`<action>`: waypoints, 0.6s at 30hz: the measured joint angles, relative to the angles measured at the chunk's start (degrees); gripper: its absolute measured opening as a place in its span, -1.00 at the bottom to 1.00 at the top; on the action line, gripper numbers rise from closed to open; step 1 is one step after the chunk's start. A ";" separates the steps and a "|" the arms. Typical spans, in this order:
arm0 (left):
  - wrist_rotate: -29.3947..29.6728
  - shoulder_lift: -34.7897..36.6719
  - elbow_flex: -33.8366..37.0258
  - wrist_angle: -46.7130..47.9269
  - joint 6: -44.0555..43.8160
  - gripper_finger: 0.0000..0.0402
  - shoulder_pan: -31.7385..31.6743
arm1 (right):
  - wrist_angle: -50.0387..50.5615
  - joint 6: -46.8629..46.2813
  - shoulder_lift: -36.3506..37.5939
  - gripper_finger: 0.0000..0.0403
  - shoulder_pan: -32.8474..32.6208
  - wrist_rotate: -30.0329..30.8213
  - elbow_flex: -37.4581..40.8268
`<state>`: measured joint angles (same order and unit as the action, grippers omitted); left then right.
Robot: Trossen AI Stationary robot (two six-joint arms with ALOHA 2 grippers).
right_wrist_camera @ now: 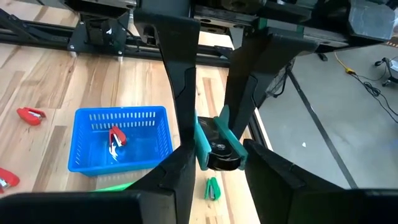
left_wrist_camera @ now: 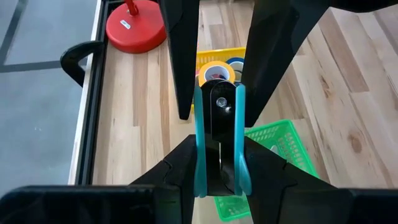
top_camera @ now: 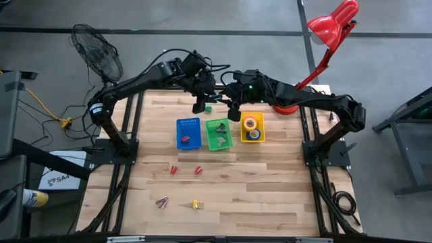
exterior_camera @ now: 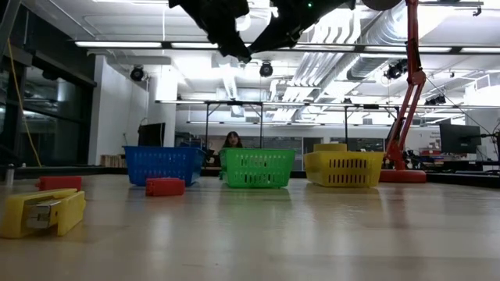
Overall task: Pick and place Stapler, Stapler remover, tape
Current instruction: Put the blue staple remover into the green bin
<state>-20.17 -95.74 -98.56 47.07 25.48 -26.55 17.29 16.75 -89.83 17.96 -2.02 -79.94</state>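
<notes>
Left hand (left_wrist_camera: 217,155) and right hand (right_wrist_camera: 214,152) both pinch one teal stapler remover (left_wrist_camera: 219,106). Beyond them, the red lamp base (left_wrist_camera: 134,31) carries a white label, unreadable.

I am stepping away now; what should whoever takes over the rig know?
Left gripper: shut on a teal stapler remover, raised above the bins.
Right gripper: appears shut on the same remover, as in a handover.
Done: tape rolls in the yellow bin; one red item in the blue bin; grey items in the green bin.
Left: two red staplers, a yellow stapler and a purplish piece lie on the table.
</notes>
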 joint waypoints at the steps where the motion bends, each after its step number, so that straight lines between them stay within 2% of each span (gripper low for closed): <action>1: -0.02 0.00 0.00 -0.07 0.07 -0.50 0.02 | 0.02 -0.01 0.01 -0.39 0.00 0.00 0.00; 9: -0.30 0.00 0.00 -0.30 0.22 -0.50 0.04 | 0.01 -0.97 -0.02 -0.39 0.00 -0.35 0.00; 15: -0.43 0.00 0.00 -0.24 0.47 -0.50 0.09 | 0.11 -1.31 -0.04 -0.56 0.04 -2.64 0.00; 18: -0.46 0.00 0.00 -0.25 0.45 -0.50 0.09 | 0.09 -1.31 -0.06 -0.58 0.04 -2.73 0.00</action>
<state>-20.63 -95.74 -98.56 46.83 25.93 -26.46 17.39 15.44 -89.88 18.00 -4.75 -79.94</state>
